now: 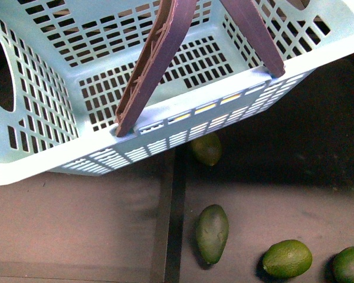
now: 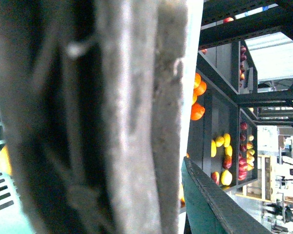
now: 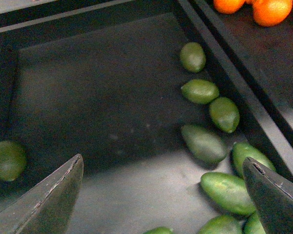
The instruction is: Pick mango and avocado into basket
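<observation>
Right gripper (image 3: 161, 195) hangs spread wide above the dark surface (image 3: 112, 97). The left gripper's state I cannot tell. The avocado (image 3: 203, 143) lies beside brighter green fruits (image 3: 200, 91); likely firm, smooth, bruisable, so grip across its middle.

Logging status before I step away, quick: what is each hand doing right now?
Left hand: cannot be told; its wrist camera is largely blocked by a blurred close-up.
Right hand: open, holding nothing.

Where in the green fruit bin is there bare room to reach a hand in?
The bin floor is bare across its middle, between the lone green fruit at one wall and the row of green fruit along the divider beside the oranges. That row is crowded.
</observation>
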